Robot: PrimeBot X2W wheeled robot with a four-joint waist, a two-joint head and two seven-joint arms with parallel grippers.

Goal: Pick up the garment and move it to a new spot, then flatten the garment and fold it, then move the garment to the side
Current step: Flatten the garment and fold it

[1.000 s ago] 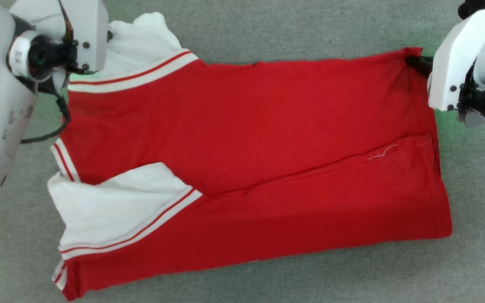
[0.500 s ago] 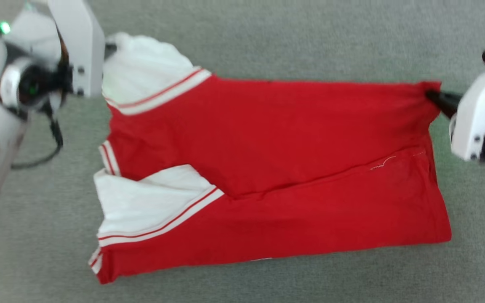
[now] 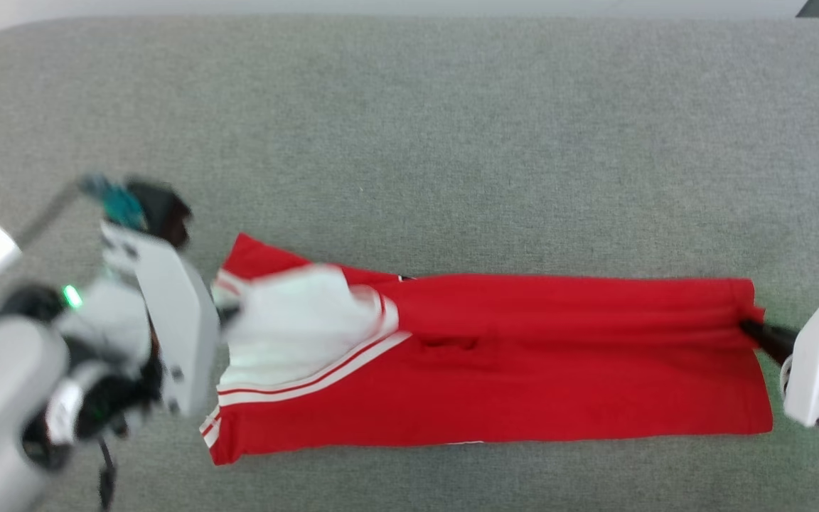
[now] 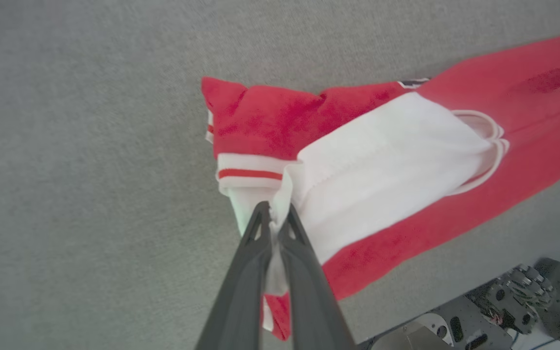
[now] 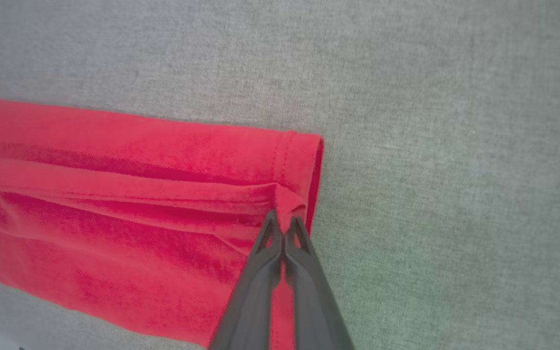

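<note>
At garment (image 3: 523,384) ends, left pincer (image 3: 228,311) blurred, right arm (image 3: 818,370) cut off.

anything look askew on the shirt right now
Yes: the shirt is uneven at its left end. The white sleeve bunches where the left hand pinches it, and a red corner sticks out beyond the fold.

White arm shells (image 3: 811,363), dark gripper fingers (image 4: 241,291)

The left claw (image 4: 274,214) clamps the edge of the garment's (image 4: 270,121) white sleeve (image 4: 382,165). From the claw, red cloth stretches up-right across the grey tabletop (image 4: 90,170). Grey robot hardware (image 4: 484,316) sits lower right of the claw.
</note>
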